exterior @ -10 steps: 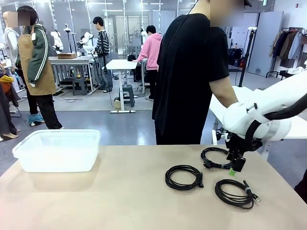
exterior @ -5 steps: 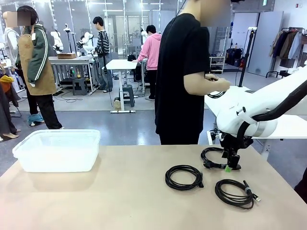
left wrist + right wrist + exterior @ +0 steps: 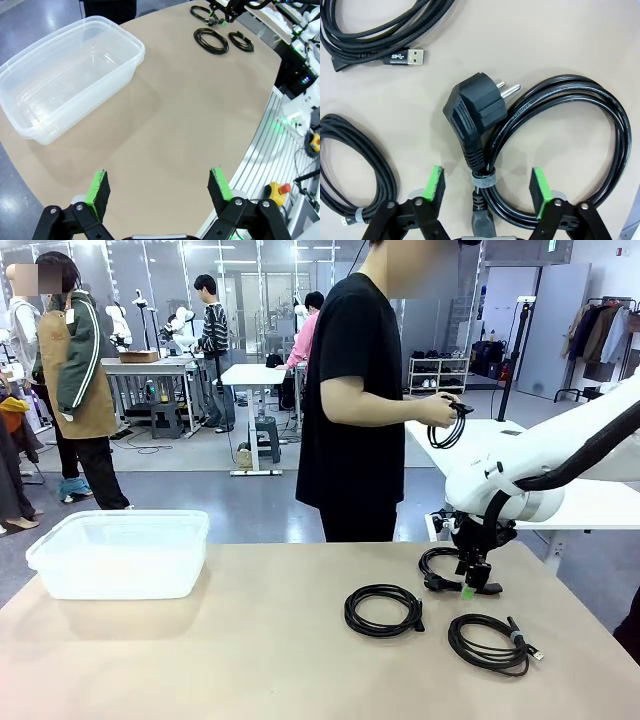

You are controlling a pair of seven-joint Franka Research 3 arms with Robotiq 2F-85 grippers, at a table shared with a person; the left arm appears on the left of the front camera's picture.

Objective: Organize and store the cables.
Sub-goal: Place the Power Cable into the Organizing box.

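three coils of thin black cable lay on the right part of the beige table (image 3: 250, 660). the far one, a black power cord with an angled two-pin plug (image 3: 470, 112), lay directly under the right gripper (image 3: 486, 176). its green-padded fingers (image 3: 435, 182) stood spread, one on each side of the strapped part of the cord, not pinching it. a second black coil (image 3: 383, 609) lay near it, and a third coil with a metal-tipped connector (image 3: 490, 642) lay nearer the robot. the person's hand (image 3: 438, 412) held a fourth black coil (image 3: 445, 440). the clear plastic rectangular bin (image 3: 125, 47) at the left side stood empty. the right arm bent steeply down to the table. the left gripper (image 3: 159, 175) hovered above the table with its fingers wide apart.
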